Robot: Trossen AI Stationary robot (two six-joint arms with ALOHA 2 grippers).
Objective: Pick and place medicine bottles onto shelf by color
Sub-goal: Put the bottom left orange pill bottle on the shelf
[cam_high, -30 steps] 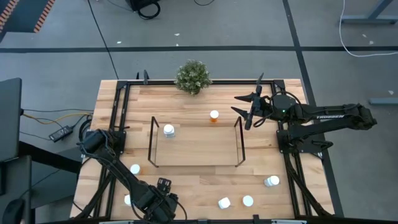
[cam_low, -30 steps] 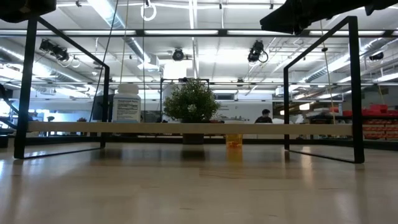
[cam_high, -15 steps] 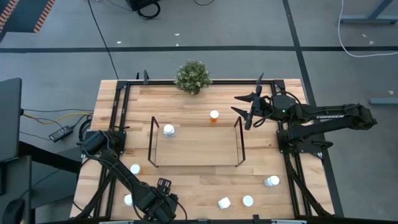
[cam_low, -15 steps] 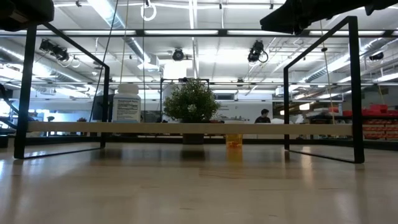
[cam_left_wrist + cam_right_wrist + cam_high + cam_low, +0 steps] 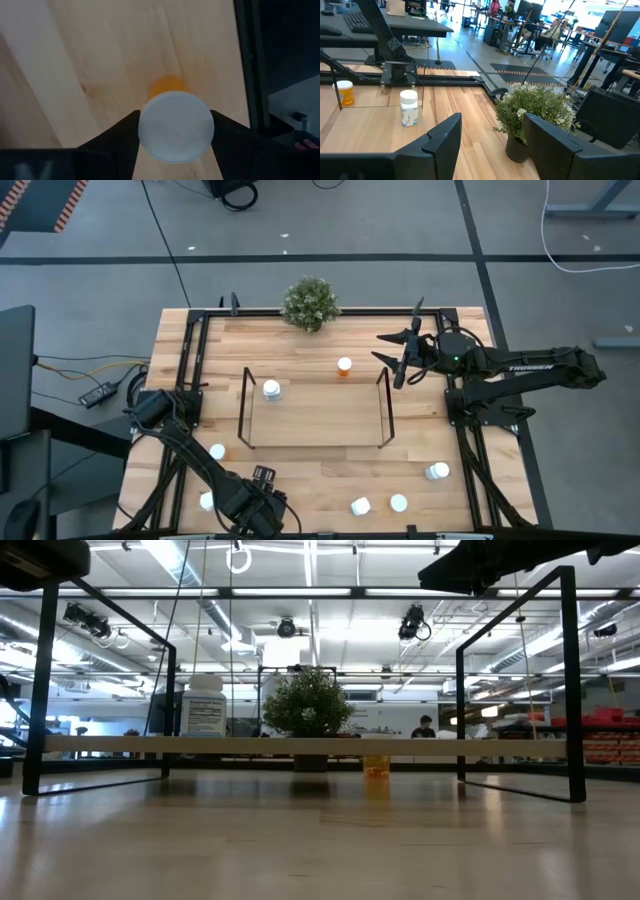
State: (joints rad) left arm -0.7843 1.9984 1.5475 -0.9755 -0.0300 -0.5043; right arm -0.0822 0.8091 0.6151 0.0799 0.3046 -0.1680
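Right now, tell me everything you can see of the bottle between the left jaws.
The bottle is small and round, with a white cap and an orange body that shows just past the cap. It stands upright on the wooden table, near its edge. The left gripper is above it, a dark finger close against each side of the cap.

Seven medicine bottles [image 5: 438, 471] are counted in the high view: one on the shelf [image 5: 314, 417], six on the tabletop [image 5: 300, 345]. One shelf, one potted plant [image 5: 309, 303] and two arms are seen.
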